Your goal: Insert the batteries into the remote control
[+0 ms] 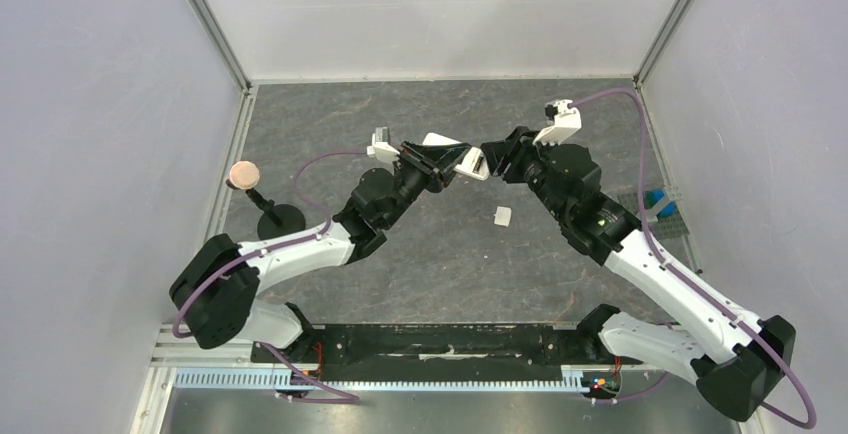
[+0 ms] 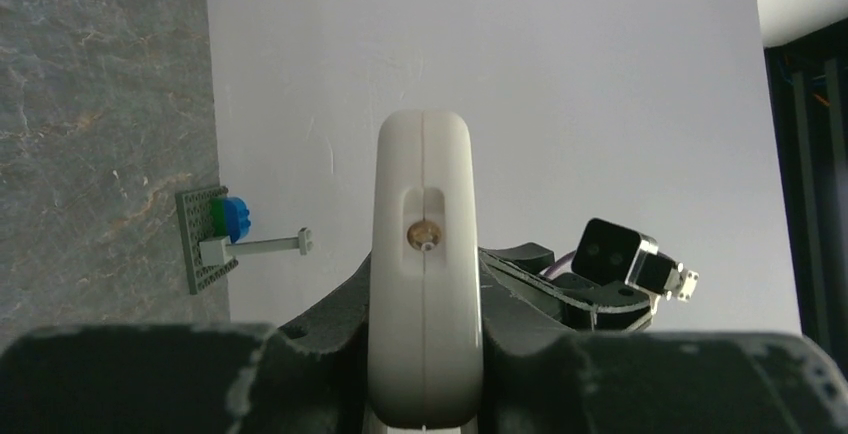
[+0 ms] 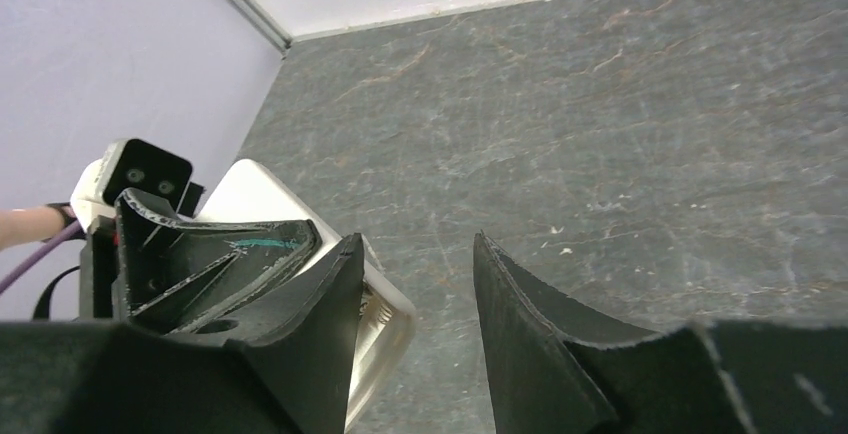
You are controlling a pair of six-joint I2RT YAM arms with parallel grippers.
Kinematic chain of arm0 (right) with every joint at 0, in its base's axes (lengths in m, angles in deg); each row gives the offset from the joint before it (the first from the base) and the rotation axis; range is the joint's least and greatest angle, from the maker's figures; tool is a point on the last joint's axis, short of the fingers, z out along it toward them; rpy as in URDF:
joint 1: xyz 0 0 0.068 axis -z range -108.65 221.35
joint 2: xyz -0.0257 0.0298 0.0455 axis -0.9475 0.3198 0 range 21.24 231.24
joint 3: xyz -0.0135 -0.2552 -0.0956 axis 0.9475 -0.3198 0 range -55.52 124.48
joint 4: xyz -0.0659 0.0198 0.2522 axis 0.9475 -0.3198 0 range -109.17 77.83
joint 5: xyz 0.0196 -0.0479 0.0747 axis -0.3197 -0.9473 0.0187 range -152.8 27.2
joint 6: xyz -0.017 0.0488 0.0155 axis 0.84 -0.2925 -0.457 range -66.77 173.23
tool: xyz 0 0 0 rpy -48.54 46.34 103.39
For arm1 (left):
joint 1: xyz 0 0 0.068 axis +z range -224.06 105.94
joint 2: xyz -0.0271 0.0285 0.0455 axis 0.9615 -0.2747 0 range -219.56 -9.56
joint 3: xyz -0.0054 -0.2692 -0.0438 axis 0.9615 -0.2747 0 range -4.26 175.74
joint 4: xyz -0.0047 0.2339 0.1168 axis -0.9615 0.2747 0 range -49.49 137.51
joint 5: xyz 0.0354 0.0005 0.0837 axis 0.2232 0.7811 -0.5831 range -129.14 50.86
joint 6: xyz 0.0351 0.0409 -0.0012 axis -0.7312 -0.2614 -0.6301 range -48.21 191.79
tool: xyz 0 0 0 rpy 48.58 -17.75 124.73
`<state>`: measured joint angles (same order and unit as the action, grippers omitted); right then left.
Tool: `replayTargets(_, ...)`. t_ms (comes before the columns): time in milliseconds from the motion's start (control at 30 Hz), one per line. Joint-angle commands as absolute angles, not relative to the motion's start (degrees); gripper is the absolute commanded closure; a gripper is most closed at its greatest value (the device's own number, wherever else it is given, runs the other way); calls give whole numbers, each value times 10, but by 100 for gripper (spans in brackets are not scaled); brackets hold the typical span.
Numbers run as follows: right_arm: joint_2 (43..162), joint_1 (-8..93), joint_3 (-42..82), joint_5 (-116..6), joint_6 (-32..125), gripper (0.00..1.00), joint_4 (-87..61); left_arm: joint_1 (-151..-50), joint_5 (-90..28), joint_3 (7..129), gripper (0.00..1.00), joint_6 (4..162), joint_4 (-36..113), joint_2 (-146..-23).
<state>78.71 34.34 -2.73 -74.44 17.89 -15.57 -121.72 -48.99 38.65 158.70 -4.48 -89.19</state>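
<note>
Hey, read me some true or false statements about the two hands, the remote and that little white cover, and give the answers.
1. The left hand grips the remote control. True.
2. The right hand is clamped on a battery. False: its fingers stand apart with nothing between them.
3. The white cover lies on the table, apart from both hands. True.
4. The remote control lies flat on the table. False: the left hand holds it up off the table.
</note>
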Motion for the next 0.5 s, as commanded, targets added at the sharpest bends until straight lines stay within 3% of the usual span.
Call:
replayTargets(0,797,292,-50,-786,263,52,-263,-1211,-565,436,98,1681,-150,-844)
replayTargets(267,794,263,-90,-849,341,46,-220,-1211,-579,436,98,1750,-100,-830)
replayTargets(467,799,255,-93,-864,358,32,-205,-1211,-577,428,98,1752,-86,-820)
